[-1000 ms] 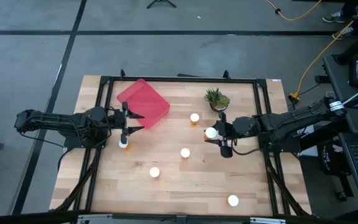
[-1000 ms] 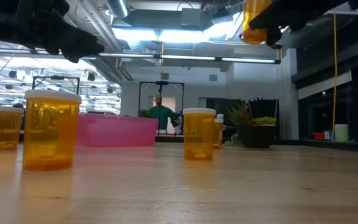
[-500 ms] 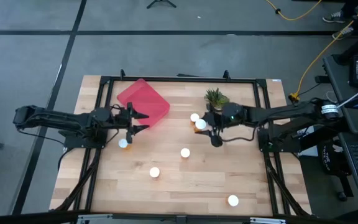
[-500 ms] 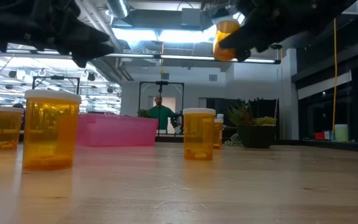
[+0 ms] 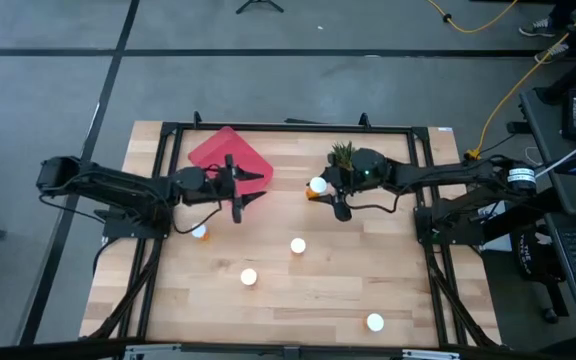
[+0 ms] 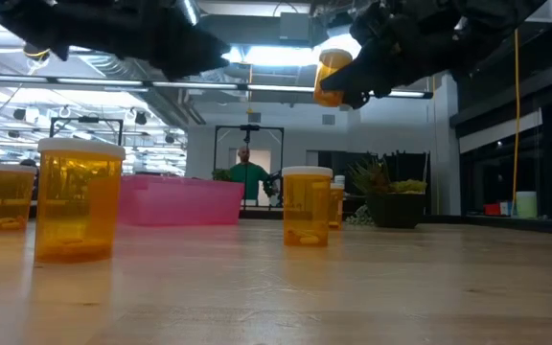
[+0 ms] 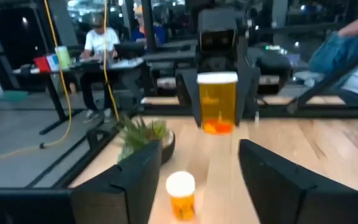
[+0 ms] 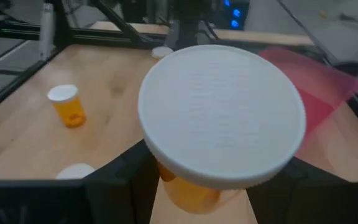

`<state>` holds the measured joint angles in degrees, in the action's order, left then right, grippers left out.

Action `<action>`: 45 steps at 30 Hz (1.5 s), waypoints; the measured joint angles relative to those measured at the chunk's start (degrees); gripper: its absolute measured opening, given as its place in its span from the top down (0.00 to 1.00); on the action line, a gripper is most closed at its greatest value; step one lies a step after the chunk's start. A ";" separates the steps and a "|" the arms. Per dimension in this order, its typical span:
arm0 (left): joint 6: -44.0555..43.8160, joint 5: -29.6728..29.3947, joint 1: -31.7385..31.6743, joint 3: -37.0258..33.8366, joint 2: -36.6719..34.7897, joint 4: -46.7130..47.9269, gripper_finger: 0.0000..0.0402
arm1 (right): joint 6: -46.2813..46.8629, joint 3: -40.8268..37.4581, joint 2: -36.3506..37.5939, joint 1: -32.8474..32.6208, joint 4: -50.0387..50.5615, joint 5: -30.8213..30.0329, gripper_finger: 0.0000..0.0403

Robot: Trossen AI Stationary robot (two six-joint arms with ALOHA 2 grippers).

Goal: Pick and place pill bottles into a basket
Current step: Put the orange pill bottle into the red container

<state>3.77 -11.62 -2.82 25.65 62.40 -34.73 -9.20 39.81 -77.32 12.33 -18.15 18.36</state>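
Overhead, I see the counter [image 5: 298, 300], then the basket [image 5: 223, 155] at its far left. Left end effector [image 5: 236, 205] beside it, fingers apart, empty. Right end effector [image 5: 326, 192] clamps a raised pill bottle [image 6: 331, 77]; other bottles [image 5: 297, 245] stand on the wood.

Left arm reaches inward, raised; left end effector [image 5: 240, 196] has fingers apart, nothing between them. Right arm extended inward, raised; right end effector [image 5: 320, 190] closed on a pill bottle [image 6: 332, 77].

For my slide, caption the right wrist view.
Right gripper holding an orange white-capped pill bottle above the wooden table.
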 joint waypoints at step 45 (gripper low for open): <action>-6.01 10.03 -2.54 18.00 26.08 -4.75 0.36 | -3.10 0.00 0.02 1.05 0.45 2.77 0.51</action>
<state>-2.24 -1.59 -5.37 43.65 88.48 -39.47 -12.29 39.81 -77.30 13.39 -17.69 21.12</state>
